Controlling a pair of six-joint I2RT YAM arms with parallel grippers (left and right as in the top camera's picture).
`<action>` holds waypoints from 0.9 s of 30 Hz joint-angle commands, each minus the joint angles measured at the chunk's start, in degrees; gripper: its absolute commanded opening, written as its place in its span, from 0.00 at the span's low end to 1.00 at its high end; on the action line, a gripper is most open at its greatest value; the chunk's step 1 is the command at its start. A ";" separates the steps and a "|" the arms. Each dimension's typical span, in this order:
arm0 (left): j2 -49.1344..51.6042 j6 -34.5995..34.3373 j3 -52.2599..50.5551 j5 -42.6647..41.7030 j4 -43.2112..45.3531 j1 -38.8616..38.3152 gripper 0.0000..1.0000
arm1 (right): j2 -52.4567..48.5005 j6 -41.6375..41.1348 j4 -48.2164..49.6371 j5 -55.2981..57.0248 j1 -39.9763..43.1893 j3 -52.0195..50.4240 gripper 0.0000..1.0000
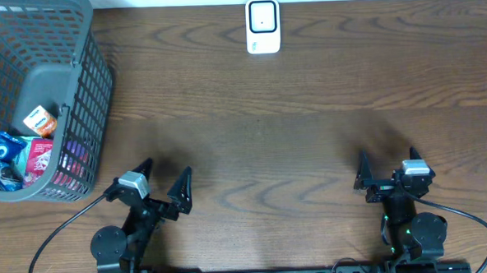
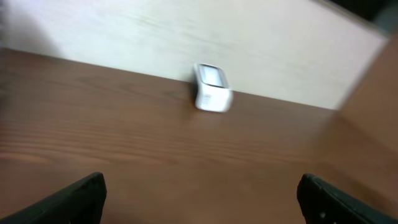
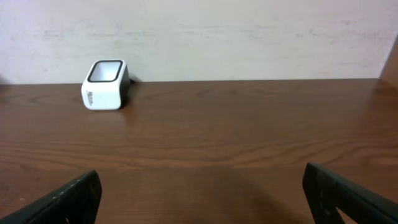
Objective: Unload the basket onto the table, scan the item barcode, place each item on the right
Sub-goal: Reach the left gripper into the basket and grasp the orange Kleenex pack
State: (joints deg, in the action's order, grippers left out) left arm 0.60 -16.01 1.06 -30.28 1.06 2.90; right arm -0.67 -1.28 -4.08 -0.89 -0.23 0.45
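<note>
Left jaws are spread wide with nothing in them, same for the right jaws, and both sit low at the near edge of the counter (image 1: 308, 109). The stuff to scan is in the grey basket (image 1: 101, 85) at the far-left corner, ahead and to the left of the left jaws, so I'd say the left arm is the obvious pick. Inside it a small orange pack (image 1: 39, 121), a blue pack (image 1: 4, 151) and a red pack (image 1: 39, 159) lie jumbled together. I can't make out a barcode or a clean long axis. The basket walls are tall, so the reach probably has to come from above. The scanner (image 1: 262, 24) stands at the far edge, roughly between the arms, with bare wood all the way to it.
</note>
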 commanded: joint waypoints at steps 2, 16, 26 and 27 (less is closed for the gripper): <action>-0.26 -8.09 -0.74 -7.28 5.01 -0.13 0.98 | 0.33 -0.81 -0.20 -0.50 -0.20 -0.15 0.99; 13.66 -5.22 23.21 1.70 8.13 -0.07 0.98 | 0.33 -0.81 -0.20 -0.50 -0.20 -0.15 0.99; 49.57 13.88 55.43 -0.98 -21.11 -0.07 0.98 | 0.33 -0.81 -0.20 -0.50 -0.20 -0.15 0.99; 52.13 10.27 58.07 1.46 -21.18 0.00 0.98 | 0.33 -0.81 -0.20 -0.50 -0.20 -0.15 0.99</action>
State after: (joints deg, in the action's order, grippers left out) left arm 48.49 -6.72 54.08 -30.06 -20.38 2.90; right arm -0.69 -1.28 -4.05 -0.91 -0.23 0.40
